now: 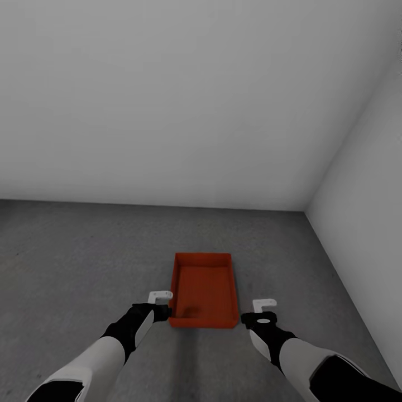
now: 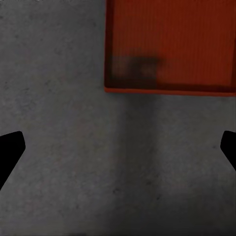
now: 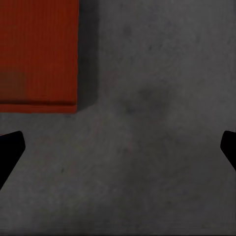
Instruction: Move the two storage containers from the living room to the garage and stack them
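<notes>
In the head view an orange-red storage container (image 1: 203, 289) sits on the grey concrete floor (image 1: 84, 262) in the lower centre of the frame, near the corner where two white walls (image 1: 195, 100) meet at the right. It lies between the two grippers: the left gripper (image 1: 160, 304) is just beside its near left corner and looks the closer of the two, while the right gripper (image 1: 264, 311) stands a little apart from its near right corner. In both wrist views the dark fingertips sit wide at opposite edges with bare floor between them, so both sets of jaws are spread and hold nothing. The container's long axis runs away from the robot toward the far wall, its short near wall facing the arms and its open top up. Whether a second container is nested inside I cannot tell.
</notes>
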